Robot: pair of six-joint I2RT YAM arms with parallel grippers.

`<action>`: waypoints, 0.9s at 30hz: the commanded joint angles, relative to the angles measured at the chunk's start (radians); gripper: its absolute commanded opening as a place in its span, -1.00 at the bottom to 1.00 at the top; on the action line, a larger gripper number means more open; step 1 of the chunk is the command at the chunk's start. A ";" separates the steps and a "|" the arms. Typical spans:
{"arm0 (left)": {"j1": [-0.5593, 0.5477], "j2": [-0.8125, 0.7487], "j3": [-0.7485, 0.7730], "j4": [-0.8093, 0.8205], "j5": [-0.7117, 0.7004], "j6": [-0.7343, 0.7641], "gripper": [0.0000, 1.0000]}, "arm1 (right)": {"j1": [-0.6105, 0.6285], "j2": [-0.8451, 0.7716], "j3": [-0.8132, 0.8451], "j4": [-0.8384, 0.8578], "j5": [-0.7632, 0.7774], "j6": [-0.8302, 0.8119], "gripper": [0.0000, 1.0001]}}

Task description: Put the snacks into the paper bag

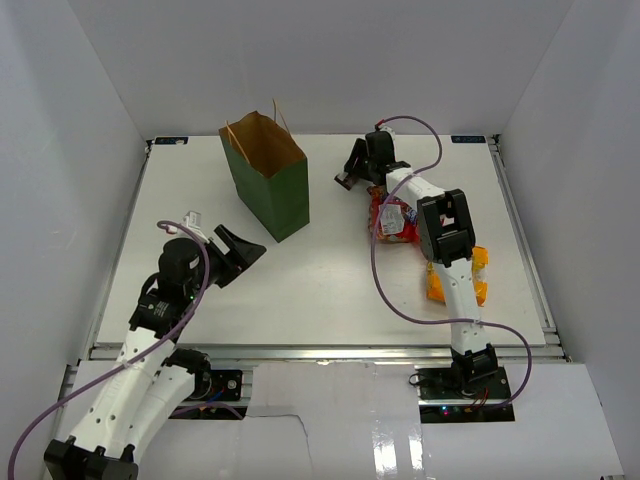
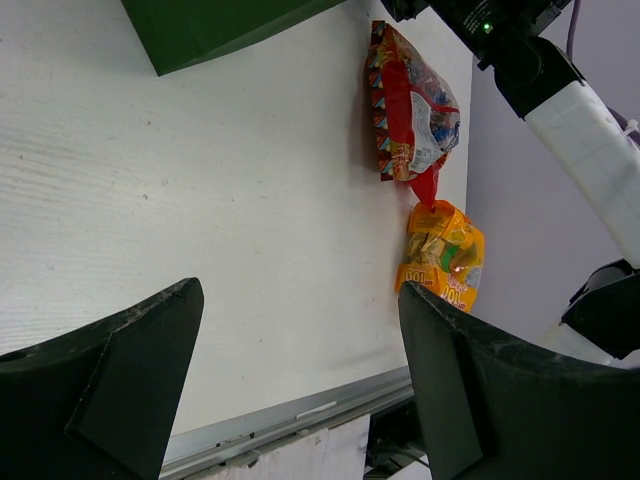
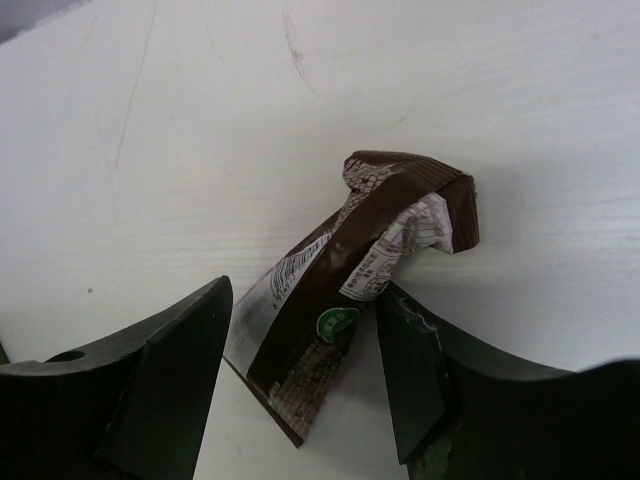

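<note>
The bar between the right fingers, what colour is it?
The bar is dark brown with white printed patches; right wrist view.

Bright, even white light, faint soft shadows, glare on the front panel (image 1: 395, 450), close fingers (image 3: 150, 390) slightly blurred.

Dark brown bar (image 3: 345, 290), bent and crumpled, on white table (image 3: 200, 130), between the tool's (image 3: 302, 330) spread fingers

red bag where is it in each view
Top external: red bag right of centre.
Left wrist: upper right, near the table edge.
Right wrist: not in it.
Shared landmark: orange bag just beside it, in the top and left wrist views.
</note>
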 commanded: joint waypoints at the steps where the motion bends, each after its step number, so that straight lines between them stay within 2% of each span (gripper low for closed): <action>1: -0.002 0.009 0.040 0.018 0.003 -0.005 0.81 | 0.001 0.030 0.036 0.080 0.039 -0.003 0.31; 5: -0.002 0.020 0.048 0.019 0.001 -0.008 0.81 | -0.003 0.042 0.017 0.088 0.035 -0.006 0.24; 9: -0.002 0.030 0.060 0.027 -0.002 -0.005 0.81 | -0.012 0.027 -0.001 0.113 -0.011 -0.034 -0.16; 13: -0.002 0.047 0.071 0.059 -0.002 0.008 0.81 | -0.036 -0.023 -0.018 0.130 -0.088 -0.098 -0.34; 16: -0.003 0.060 0.069 0.097 0.012 0.015 0.81 | -0.070 -0.083 -0.042 0.149 -0.249 -0.135 -0.40; 19: -0.003 0.060 0.059 0.128 0.023 0.025 0.81 | -0.116 -0.157 -0.072 0.188 -0.466 -0.195 -0.49; 20: -0.002 0.058 0.056 0.136 0.029 0.028 0.81 | -0.124 -0.193 -0.076 0.199 -0.602 -0.239 -0.53; 23: -0.003 0.046 0.042 0.156 0.041 0.041 0.81 | -0.128 -0.293 -0.113 0.226 -0.791 -0.314 -0.63; 24: -0.002 0.046 0.037 0.159 0.044 0.044 0.81 | -0.128 -0.325 -0.139 0.276 -0.841 -0.348 -0.66; 27: -0.003 0.030 0.030 0.162 0.056 0.060 0.81 | -0.098 -0.451 -0.187 0.271 -0.925 -0.458 -0.67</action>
